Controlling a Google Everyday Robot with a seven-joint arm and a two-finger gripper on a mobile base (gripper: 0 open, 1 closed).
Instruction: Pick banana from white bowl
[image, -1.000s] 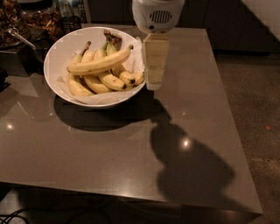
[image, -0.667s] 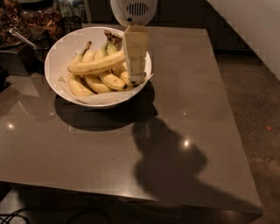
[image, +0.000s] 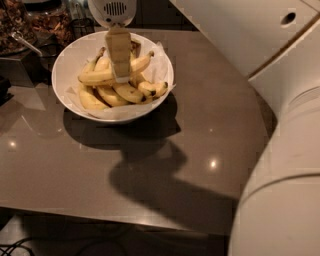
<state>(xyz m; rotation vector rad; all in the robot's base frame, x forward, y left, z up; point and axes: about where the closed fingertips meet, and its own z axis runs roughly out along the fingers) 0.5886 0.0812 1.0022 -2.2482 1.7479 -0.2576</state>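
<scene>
Beyond the desk's (image: 210, 115) far-left corner stand dark containers (image: 20, 30), contents unclear. Just right of them, near the far edge, the white bowl (image: 62, 62) holds a pile of bananas, and the banana (image: 95, 77) lies across the top. The gripper (image: 121, 76) hangs into the bowl with its tip at this banana's middle — whether it grips anything cannot be told. The robot's white arm (image: 285, 165) fills the right edge.

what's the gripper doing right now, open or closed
Gripper: low over the white bowl, at the long banana on top of the pile; whether it is open, closed or holding anything cannot be told.
</scene>
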